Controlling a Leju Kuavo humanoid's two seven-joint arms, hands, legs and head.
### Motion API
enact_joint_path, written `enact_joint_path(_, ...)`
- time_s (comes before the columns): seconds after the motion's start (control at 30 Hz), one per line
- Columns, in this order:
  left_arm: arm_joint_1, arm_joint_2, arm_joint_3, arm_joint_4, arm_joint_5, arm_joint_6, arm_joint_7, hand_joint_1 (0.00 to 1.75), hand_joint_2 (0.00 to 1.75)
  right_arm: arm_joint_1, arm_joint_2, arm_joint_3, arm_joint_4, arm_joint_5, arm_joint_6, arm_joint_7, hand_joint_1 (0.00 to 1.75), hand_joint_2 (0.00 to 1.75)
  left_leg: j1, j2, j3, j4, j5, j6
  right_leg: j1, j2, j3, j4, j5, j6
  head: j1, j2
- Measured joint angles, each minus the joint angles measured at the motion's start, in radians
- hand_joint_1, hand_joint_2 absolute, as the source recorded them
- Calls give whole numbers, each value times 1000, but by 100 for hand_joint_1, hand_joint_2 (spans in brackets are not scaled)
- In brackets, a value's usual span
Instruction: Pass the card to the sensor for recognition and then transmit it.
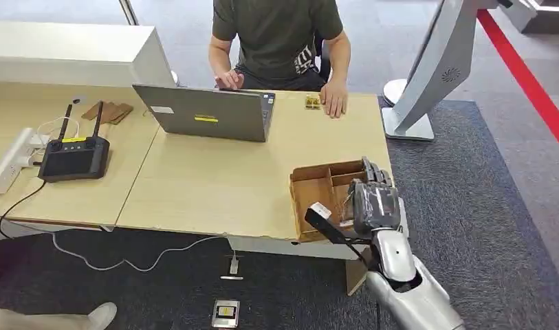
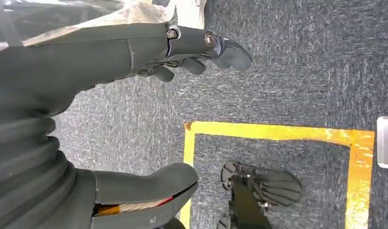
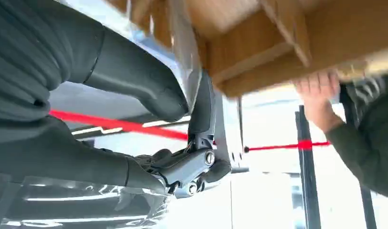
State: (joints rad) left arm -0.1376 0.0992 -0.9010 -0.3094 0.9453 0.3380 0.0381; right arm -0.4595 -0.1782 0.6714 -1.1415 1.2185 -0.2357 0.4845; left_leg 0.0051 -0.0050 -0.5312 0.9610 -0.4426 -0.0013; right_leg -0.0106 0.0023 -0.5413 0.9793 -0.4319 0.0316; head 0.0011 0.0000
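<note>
The right hand (image 1: pixel 374 201) is over the cardboard box (image 1: pixel 318 189) at the near right corner of the worktop (image 1: pixel 214 185). In the right wrist view, its thumb (image 3: pixel 134 76) and dark fingers (image 3: pixel 201 114) pinch a thin flat card (image 3: pixel 184 52) that stands on its edge. The card sits right at the box's cardboard walls. A black stick with a white tip (image 1: pixel 324 221) pokes out to the left, beside the hand.

The left hand (image 2: pixel 134 95) hangs low over the grey carpet (image 2: pixel 287 62). Its fingers (image 2: pixel 220 47) are spread apart and it holds nothing. A yellow tape line (image 2: pixel 277 132) runs across the carpet under it.

Farther back on the worktop is an open grey laptop (image 1: pixel 207 113). A person in a dark shirt (image 1: pixel 276 34) sits behind it. One of the person's hands (image 1: pixel 333 100) lies flat on the worktop next to a small gold thing (image 1: pixel 312 102). On the left side sits a black controller with two antennas (image 1: pixel 75 155). A white power strip (image 1: pixel 12 161) lies beside it. A big white stand (image 1: pixel 434 69) rises on the carpet past the right end of the worktop.
</note>
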Motion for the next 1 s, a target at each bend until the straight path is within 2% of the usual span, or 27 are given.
enact_joint_path(0.13,-1,0,0,-1,-11,0,10,0,175,-20,-10,-25,-113,-12,15,-3,175,175,0,0,0,0,0,0,0,0,0,0,0,0,0,0)
enact_joint_path(0.3,-10,-6,0,-1,-36,-1,31,0,175,-68,-12,-48,-209,-148,23,-42,175,175,0,0,0,0,1,0,0,0,0,0,1,0,0,0)
enact_joint_path(0.47,-31,-13,-7,-1,-68,-14,59,0,175,-131,1,-48,-220,-353,40,-63,175,175,0,0,-1,0,2,0,0,0,0,0,2,0,0,0)
enact_joint_path(0.57,-47,-19,-16,-1,-82,-19,72,0,175,-186,16,-44,-187,-404,45,-63,175,175,0,0,0,0,2,0,0,0,0,0,3,0,0,0)
enact_joint_path(0.8,-68,-31,-32,-1,-98,-30,92,0,175,-262,46,-23,-82,-357,42,-42,175,175,0,0,-1,0,3,0,0,0,0,0,3,0,0,0)
enact_joint_path(1.0,-76,-37,-33,-1,-100,-33,101,0,175,-281,66,-3,-19,-329,34,-41,175,175,0,0,-1,0,3,0,0,0,0,0,3,0,0,0)
